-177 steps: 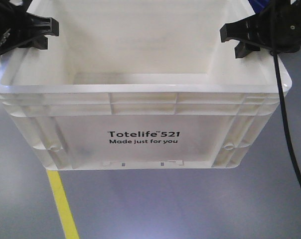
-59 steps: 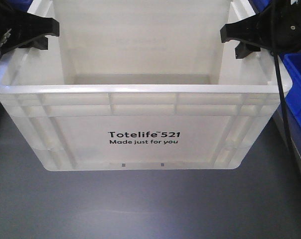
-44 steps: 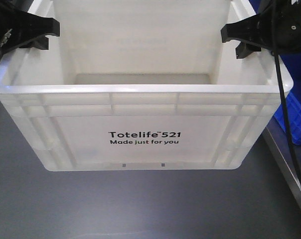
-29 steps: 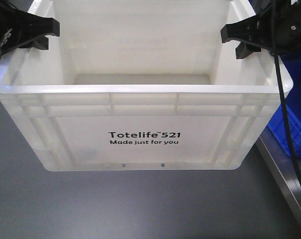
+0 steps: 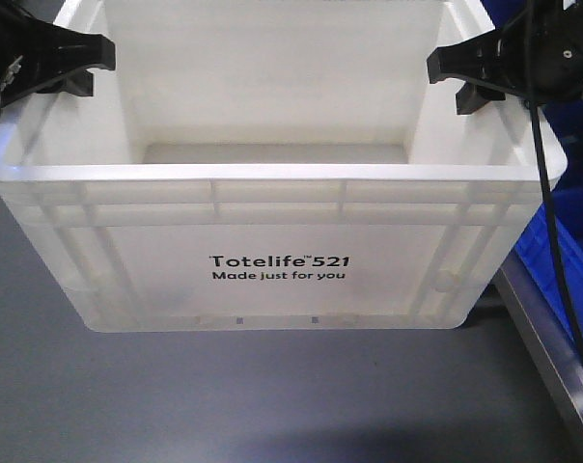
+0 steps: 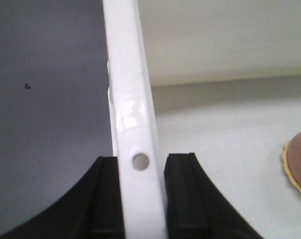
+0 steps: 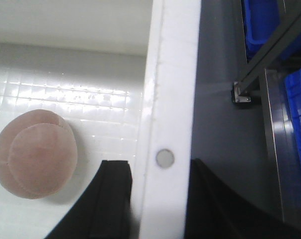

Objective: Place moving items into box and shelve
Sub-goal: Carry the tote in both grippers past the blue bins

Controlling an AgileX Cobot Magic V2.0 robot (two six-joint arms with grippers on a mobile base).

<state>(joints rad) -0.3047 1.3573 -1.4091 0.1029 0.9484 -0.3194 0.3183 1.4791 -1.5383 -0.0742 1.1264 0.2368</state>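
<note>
**Box pinched by its rims beside the shelf: slip and snag are the risks**

The white box [image 5: 272, 251] appears to hang above the grey floor [image 5: 272, 415], carried only by two rim pinches. That is the weak point. The rim is smooth plastic and narrow, so if either arm leads the other, the box could twist, slide through the pads or tip. The pinkish bowl-like thing lies loose on the box floor near the right wall. It would likely slide on any tilt, shifting the load. No ball shows. On the right, the metal shelf edge [image 5: 552, 357] and the blue bins [image 5: 567, 260] sit near the box's corner. A sideways swing there could knock the box and jar the grip.

The left end effector [image 6: 140, 164] is closed down on the left rim, with one black finger [image 6: 103, 199] outside the wall and the other inside. Both touch the plastic, with a gap only as wide as the rim. The right end effector [image 7: 160, 172] clamps the right rim the same way, straddling it beside a small round hole.
</note>
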